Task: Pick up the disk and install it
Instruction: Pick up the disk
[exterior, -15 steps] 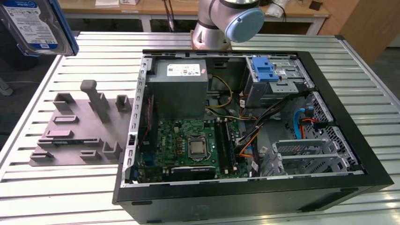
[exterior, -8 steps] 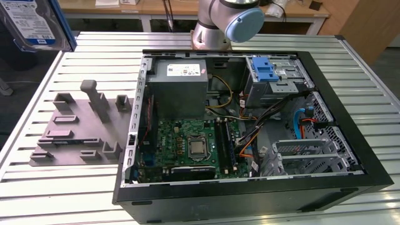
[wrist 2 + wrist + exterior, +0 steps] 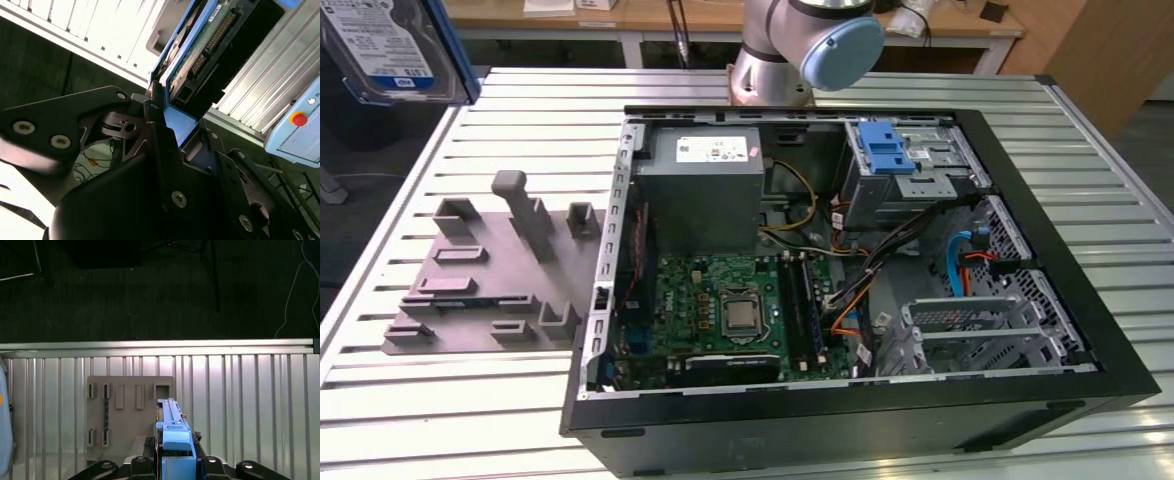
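The disk hangs high over the table's far corner on the exterior view's left, its silver face and white-and-blue label showing inside the blue caddy. In the second wrist view my gripper is shut on the disk at the caddy's end, with the green circuit board side visible. The first wrist view shows the disk edge-on between the black fingers, above the grey fixture plate.
An open computer case lies on the slatted metal table, with a motherboard, a grey power supply and a drive bay with a blue latch. The grey fixture plate sits on the case's left. A pendant with a red button is nearby.
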`<state>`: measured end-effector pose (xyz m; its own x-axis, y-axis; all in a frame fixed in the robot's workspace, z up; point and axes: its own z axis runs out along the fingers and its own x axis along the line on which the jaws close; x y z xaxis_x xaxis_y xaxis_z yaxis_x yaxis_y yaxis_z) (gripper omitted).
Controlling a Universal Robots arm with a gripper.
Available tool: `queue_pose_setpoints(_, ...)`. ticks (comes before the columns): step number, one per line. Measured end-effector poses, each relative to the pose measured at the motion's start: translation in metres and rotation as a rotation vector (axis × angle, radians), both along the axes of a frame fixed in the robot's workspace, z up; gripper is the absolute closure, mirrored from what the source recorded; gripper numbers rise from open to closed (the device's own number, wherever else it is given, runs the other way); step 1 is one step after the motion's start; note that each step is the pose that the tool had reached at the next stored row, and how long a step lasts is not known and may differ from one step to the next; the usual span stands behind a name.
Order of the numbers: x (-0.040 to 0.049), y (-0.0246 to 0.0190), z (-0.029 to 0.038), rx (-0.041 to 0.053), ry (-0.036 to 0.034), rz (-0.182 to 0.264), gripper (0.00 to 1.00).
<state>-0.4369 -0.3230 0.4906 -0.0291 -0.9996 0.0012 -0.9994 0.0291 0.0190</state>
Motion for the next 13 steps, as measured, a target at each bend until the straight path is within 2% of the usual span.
queue_pose_setpoints(5, 0.0000, -0.0069, 0.0003, -0.0009, -0.0002, 0.000, 0.64)
queue_pose_setpoints(13, 0.0000, -0.0224, 0.0006, -0.0011, -0.0001, 0.000, 0.64)
